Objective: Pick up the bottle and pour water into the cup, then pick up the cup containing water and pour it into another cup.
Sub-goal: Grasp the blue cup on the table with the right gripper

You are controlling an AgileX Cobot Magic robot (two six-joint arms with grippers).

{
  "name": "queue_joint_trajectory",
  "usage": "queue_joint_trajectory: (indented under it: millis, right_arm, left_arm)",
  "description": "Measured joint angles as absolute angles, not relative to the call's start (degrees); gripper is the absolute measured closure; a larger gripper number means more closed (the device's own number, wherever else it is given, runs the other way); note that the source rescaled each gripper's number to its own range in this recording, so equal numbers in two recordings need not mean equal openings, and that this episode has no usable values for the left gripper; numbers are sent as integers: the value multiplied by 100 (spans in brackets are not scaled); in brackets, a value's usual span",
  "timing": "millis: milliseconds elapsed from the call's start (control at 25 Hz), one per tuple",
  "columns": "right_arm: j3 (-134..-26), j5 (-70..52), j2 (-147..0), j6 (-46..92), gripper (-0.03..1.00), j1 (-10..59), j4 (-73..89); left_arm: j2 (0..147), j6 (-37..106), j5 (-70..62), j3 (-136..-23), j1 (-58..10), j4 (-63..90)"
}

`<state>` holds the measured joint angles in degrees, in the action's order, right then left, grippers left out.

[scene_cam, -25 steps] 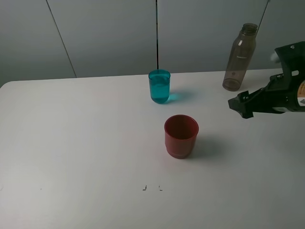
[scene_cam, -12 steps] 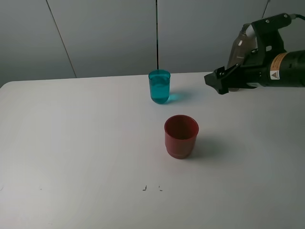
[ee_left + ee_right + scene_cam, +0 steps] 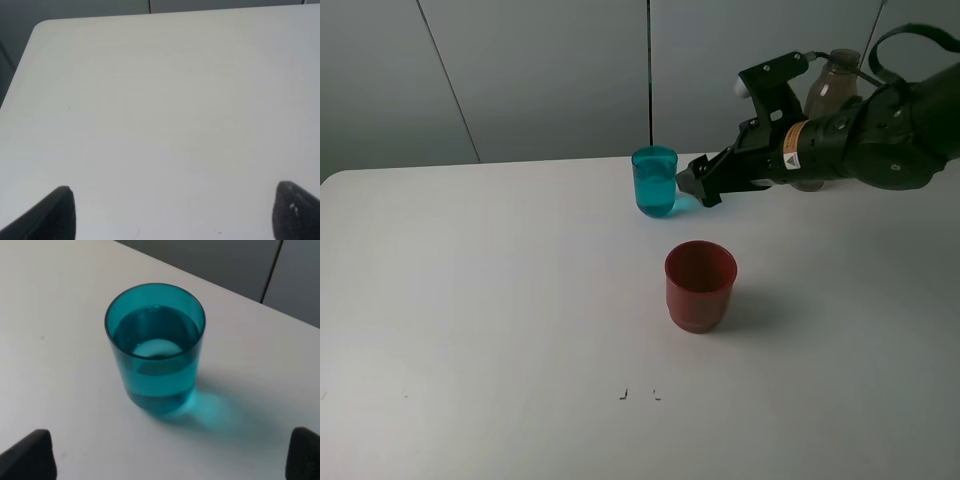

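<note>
We held our right gripper (image 3: 698,186) low over the white table (image 3: 470,300), just beside the cup (image 3: 654,180) on the side facing the bottle (image 3: 832,85), and as far as we could tell not touching it. Its fingers (image 3: 27,457) were spread wide and gripped nothing. In the right wrist view the teal tumbler lay straight ahead of the gap, centred between the two tips. It stood upright on its base with its long axis vertical and water part way up its wall. We judged the bottle's pour done, since the bottle stood upright behind the right arm near the table's far edge, partly hidden. The red cup (image 3: 700,285) stood apart from the teal one, toward the near side of the table. Our left gripper (image 3: 170,212) was also spread and empty, over bare table with neither cup in its view, so the right arm was plainly the nearer. We reckoned the coming move was a level advance, so that one finger passed each side of the tumbler before closing.
</note>
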<state>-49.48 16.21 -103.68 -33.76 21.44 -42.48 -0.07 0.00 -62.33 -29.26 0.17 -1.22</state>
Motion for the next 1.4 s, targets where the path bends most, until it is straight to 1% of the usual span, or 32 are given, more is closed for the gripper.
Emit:
queue_joint_trajectory:
  millis: [360, 640, 920, 1240, 1400]
  right_arm:
    - [-5392, 1674, -10989, -3318, -3, 2214, -4225]
    - [-5440, 2204, -11277, -3164, -3, 2214, -4225]
    - [-5806, 2342, -11677, -3075, -3, 2214, -4055]
    - [-5846, 2374, -11766, -2828, -3, 2214, -3796]
    - [-5846, 2605, -11908, -2805, -3, 2214, -3793]
  left_arm:
    - [-7, 0, -6233, -2926, 17, -122]
    - [-7, 0, -6233, -2926, 17, -122]
    - [-7, 0, -6233, -2926, 17, -122]
    - [-7, 39, -6233, -2926, 17, -122]
    - [-7, 39, -6233, -2926, 17, -122]
